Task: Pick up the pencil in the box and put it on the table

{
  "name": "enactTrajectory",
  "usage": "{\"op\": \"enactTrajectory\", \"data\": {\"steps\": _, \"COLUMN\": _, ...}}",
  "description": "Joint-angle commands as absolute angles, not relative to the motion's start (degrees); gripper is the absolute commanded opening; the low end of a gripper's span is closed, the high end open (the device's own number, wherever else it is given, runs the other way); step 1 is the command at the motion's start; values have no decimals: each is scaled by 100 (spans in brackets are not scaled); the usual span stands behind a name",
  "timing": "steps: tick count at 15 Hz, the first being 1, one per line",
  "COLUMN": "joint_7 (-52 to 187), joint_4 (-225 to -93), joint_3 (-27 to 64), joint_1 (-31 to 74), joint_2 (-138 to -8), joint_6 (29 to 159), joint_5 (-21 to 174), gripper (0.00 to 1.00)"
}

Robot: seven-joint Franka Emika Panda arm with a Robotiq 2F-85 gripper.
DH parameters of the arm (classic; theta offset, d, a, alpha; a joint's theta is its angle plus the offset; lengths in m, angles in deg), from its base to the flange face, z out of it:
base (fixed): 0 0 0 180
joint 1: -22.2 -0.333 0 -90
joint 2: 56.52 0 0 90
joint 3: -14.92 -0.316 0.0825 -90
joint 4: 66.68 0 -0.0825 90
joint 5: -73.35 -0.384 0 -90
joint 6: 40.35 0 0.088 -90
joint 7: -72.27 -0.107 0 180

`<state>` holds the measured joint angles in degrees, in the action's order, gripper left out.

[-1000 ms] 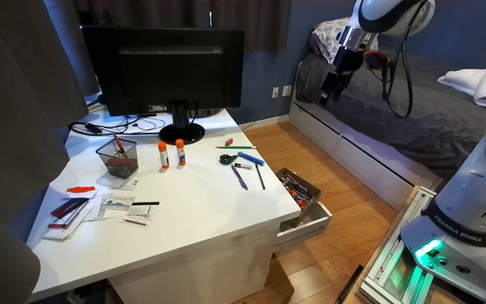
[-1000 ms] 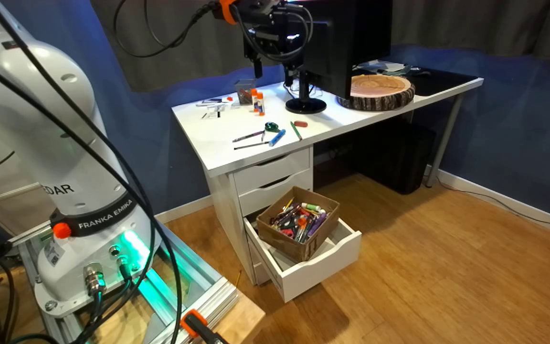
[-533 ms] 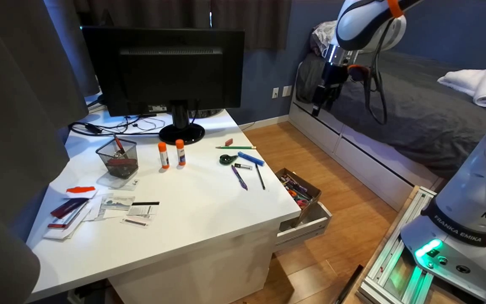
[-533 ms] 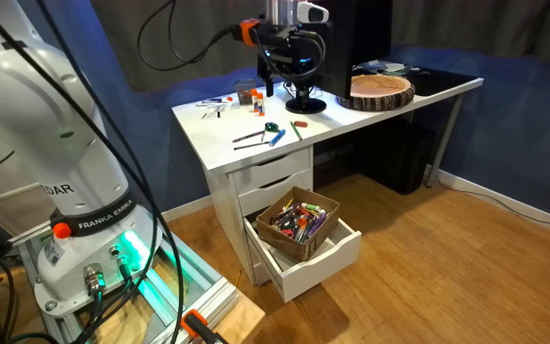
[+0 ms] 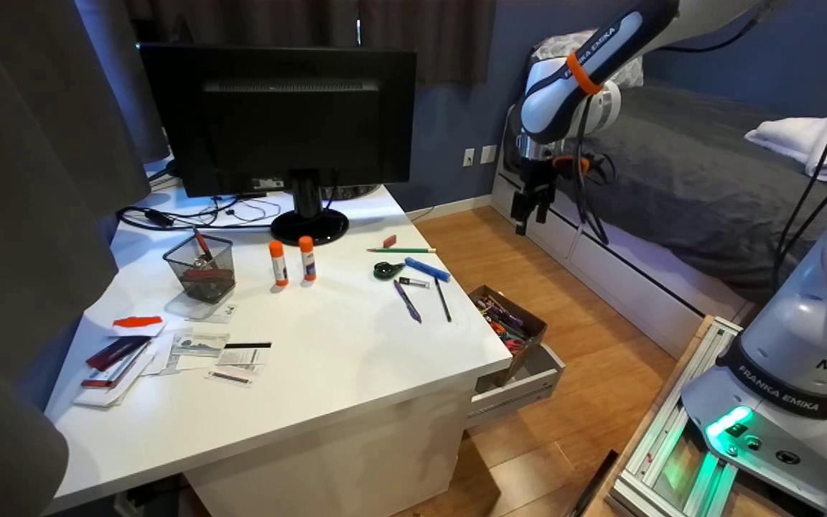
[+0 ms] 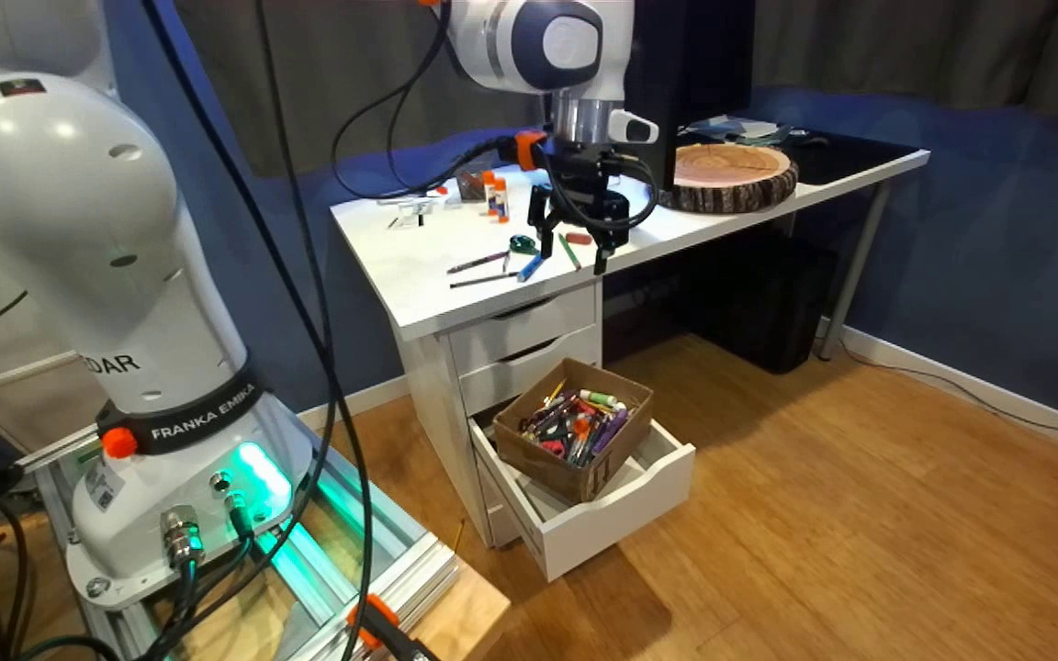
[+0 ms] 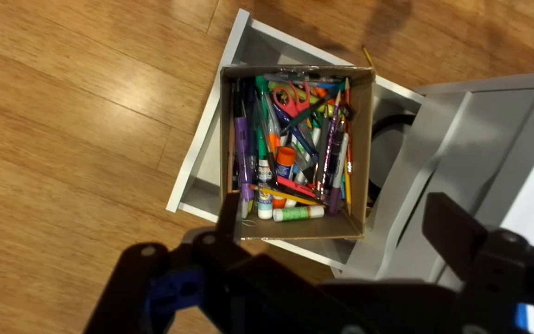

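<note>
Nearest to me: the robot base [image 6: 143, 528], green light [image 6: 261, 473] glowing on it. Beyond, a white drawer [image 6: 616, 523] stands pulled out; in it sits a brown cardboard box [image 6: 538, 465], set askew, packed with stationery [image 7: 241, 139]. A yellow pencil [image 7: 290, 195] lies inside the box across the pile, beside a green-labelled tube [image 7: 298, 213]. Other pencils [image 7: 348, 195] lie there too; I cannot tell which is meant. Gripper [image 6: 573, 261] hangs well above the box, fingers [image 7: 452, 227] spread wide apart. Farther: the white table [image 6: 405, 266], a purple pen [image 5: 407, 301] and a green pencil [image 5: 401, 250] on its top. Past them, two glue sticks [image 5: 309, 262] upright, then a wire-mesh basket [image 5: 207, 292].
</note>
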<state>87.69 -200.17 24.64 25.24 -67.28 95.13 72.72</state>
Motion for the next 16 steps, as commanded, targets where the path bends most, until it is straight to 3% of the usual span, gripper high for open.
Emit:
{"op": "enactTrajectory", "data": {"steps": 1, "joint_7": 8626, "joint_4": -19601, "joint_3": 2366, "joint_1": 2747, "joint_2": -7437, "joint_6": 9508, "joint_5": 7632, "gripper": 100}}
{"op": "enactTrajectory", "data": {"steps": 10, "joint_7": 8826, "joint_4": -19520, "joint_3": 2221, "joint_1": 3016, "joint_2": -7732, "joint_6": 9445, "joint_5": 7613, "gripper": 100}}
{"op": "enactTrajectory", "data": {"steps": 16, "joint_7": 8884, "joint_4": -19523, "joint_3": 2213, "joint_1": 2607, "joint_2": -8423, "joint_6": 9932, "joint_5": 9189, "gripper": 100}}
